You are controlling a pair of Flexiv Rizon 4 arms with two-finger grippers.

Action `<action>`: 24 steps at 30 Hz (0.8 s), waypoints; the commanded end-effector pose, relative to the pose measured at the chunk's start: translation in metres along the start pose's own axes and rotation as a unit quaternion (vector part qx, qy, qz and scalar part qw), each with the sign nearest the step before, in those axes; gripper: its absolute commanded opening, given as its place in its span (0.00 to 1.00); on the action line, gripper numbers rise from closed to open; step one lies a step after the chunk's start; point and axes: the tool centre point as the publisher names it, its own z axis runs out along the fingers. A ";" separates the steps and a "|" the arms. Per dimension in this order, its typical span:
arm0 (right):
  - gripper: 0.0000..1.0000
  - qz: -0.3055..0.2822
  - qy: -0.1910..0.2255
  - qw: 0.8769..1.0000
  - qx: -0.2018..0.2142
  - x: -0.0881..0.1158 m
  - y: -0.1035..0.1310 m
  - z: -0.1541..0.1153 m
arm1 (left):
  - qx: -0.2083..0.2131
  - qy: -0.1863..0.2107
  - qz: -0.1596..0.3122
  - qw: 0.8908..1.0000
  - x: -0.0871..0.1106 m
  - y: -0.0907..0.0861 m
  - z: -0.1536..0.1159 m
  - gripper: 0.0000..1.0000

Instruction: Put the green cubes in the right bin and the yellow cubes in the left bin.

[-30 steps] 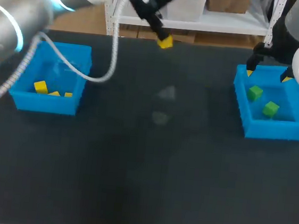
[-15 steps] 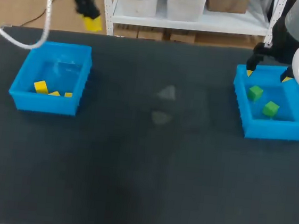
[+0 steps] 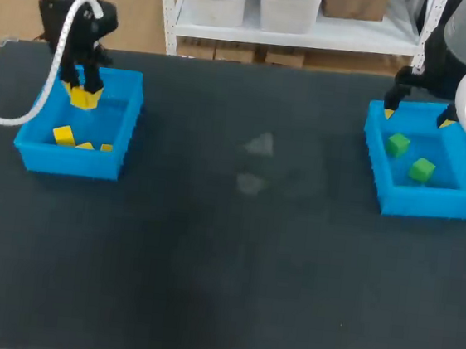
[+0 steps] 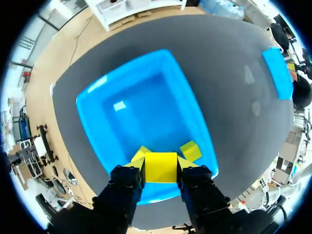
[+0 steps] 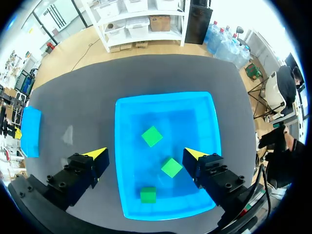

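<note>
The left hand is clenched on a yellow cube, one yellow-tipped finger pressed to each of two opposite faces, so the cube sits square between the tips. It hangs over the left bin, a blue open box on the dark tabletop. The bin's bare floor spreads out ahead of the fingers, and its near wall lies just under them. Below the held cube, loose on the bin floor, is a second yellow cube just beside one fingertip. A corner of a third yellow cube peeks out from behind the held cube beside the other fingertip. From above, these loose pieces lie along the wall of the bin farthest from the hand. Well apart, at the other end of the tabletop, the right hand is released, its fingers spread wide and touching nothing. It hangs over the right bin, one tip outside the bin's side wall and the other above its floor. Three green cubes lie loose under it: the first green cube just ahead of the line between the tips, the second green cube close to the tip that is inside the bin, and the third green cube back toward the wrist, near the bin's wall.
</note>
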 end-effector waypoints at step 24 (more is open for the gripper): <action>1.00 0.001 -0.004 1.000 0.001 0.003 0.000 -0.001 | -0.029 -0.293 -0.057 0.954 0.044 0.007 -0.021 1.00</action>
